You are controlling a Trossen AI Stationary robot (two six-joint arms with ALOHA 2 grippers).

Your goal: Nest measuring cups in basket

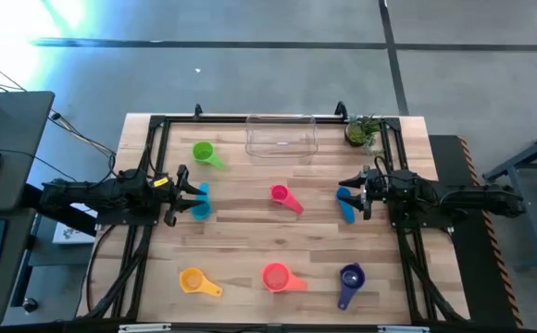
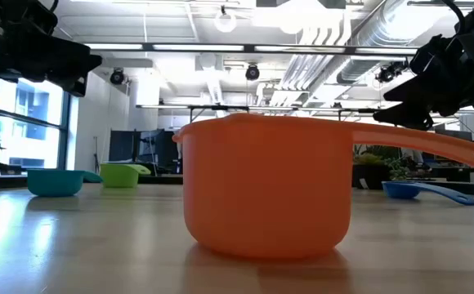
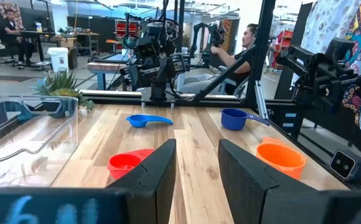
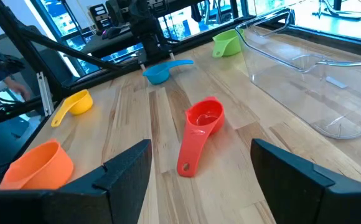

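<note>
Seven measuring cups lie apart on the wooden table, each resting on its base. In the high view: green point(image 1: 206, 154), teal point(image 1: 199, 203), pink point(image 1: 284, 196), blue point(image 1: 345, 205), yellow point(image 1: 194, 281), orange-red point(image 1: 276, 277) and purple point(image 1: 350, 280). The clear basket point(image 1: 280, 139) stands at the far edge and holds nothing. My left gripper point(image 1: 193, 191) hovers open above the teal cup point(image 2: 55, 181). My right gripper point(image 1: 352, 185) hovers open above the blue cup point(image 2: 421, 190). In the right wrist view the pink cup point(image 4: 199, 130) lies ahead of the open fingers point(image 4: 127, 171).
A small potted plant point(image 1: 363, 132) stands at the far right corner beside the basket. A black frame point(image 1: 157, 125) runs around the table's edges. Bare wood shows between the cups in the middle point(image 1: 250, 231). People sit in the room beyond the table point(image 3: 246, 43).
</note>
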